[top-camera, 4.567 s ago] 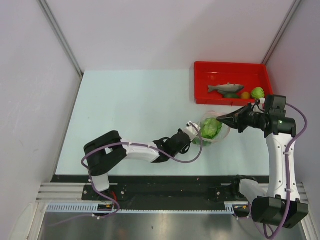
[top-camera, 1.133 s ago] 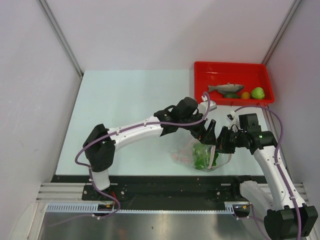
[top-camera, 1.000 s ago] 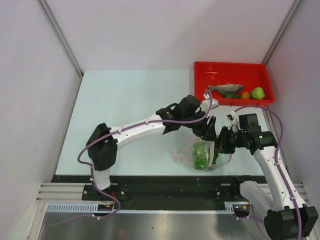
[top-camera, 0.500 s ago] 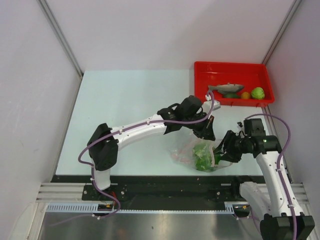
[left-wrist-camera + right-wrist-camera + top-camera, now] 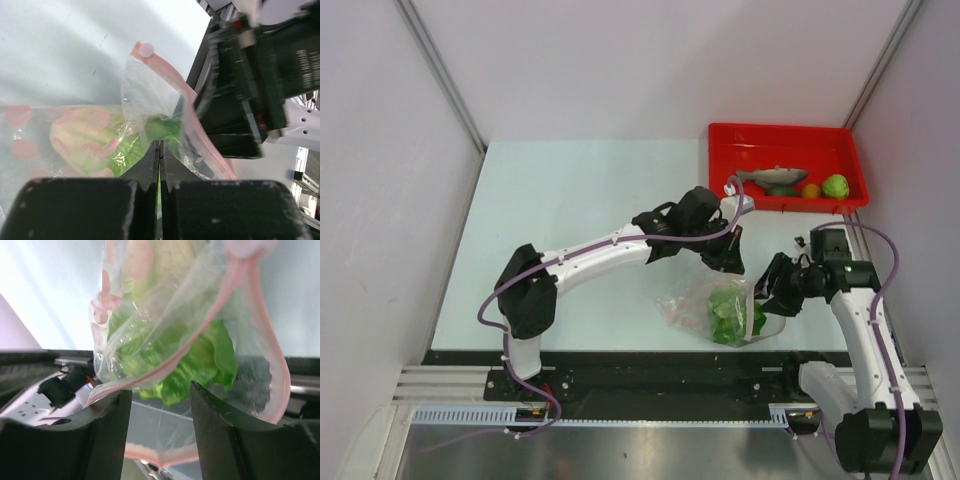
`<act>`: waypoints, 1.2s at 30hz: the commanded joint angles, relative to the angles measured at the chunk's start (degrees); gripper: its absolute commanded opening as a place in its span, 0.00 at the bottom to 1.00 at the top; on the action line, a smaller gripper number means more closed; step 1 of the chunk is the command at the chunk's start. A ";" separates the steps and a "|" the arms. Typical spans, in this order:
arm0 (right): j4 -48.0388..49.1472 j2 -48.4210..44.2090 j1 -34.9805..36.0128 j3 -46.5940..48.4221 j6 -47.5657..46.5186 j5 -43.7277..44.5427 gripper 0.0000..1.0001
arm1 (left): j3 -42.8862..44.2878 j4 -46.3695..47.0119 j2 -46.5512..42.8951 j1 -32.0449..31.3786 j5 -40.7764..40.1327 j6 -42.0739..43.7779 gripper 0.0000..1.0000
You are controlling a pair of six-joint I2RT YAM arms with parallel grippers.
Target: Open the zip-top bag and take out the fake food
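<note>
**Bag mouth held, leafy piece not yet drawn out**

The left end effector (image 5: 159, 150) is closed, its tips pressed together at the clear film just below the mouth of the zip-top bag (image 5: 715, 308). A fold of that film appears to be pinched between them, though the contact itself is partly hidden. The right end effector (image 5: 159, 390) is seen with its fingers standing apart. The pinkish zip strip (image 5: 200, 335) runs across the gap between them and is not clamped.

The bag is found near the near edge of the surface (image 5: 580, 220), toward its right side, between the two arms. Its mouth is turned toward the right arm and gapes open. One piece of the fake food, a leafy green lettuce piece (image 5: 200, 360), is seen inside it.

The grey fish (image 5: 772, 177), the orange fruit (image 5: 810, 190) and the light green fruit (image 5: 836, 186) lie in the red tray (image 5: 725, 140) at the far right corner.

The step in hand is judged to be the emptying of the opened bag, with the task well advanced. For the next move, the bag would need to be kept steady by the left arm. The open right fingers would then be passed through the mouth and closed on the lettuce alone, not on the film.
</note>
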 commanded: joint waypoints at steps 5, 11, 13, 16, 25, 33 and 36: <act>12.67 2.61 4.24 -5.49 0.84 1.86 0.38 | 2.83 -0.50 -0.65 0.24 -0.77 1.35 0.00; 19.61 -1.17 4.24 -8.91 0.48 1.78 0.46 | -0.94 -4.10 -1.79 2.87 -8.58 1.71 0.00; 21.38 -1.43 4.76 -9.36 1.53 1.16 0.48 | -1.22 -6.03 -0.13 3.66 -11.56 1.80 0.00; 23.14 -1.96 5.73 -9.45 3.47 1.86 0.60 | -2.09 -6.65 1.89 4.10 -14.56 2.24 0.00; 28.32 6.82 13.37 -11.03 4.97 7.48 0.67 | -5.70 -2.88 4.72 4.37 -11.58 0.66 0.00; 34.64 15.25 18.74 -12.08 6.64 15.12 0.69 | -8.86 -1.29 2.34 4.63 -10.62 0.39 0.00; 36.50 16.40 19.18 -12.35 7.51 16.45 0.69 | -10.00 -0.94 0.77 4.98 -11.05 0.48 0.00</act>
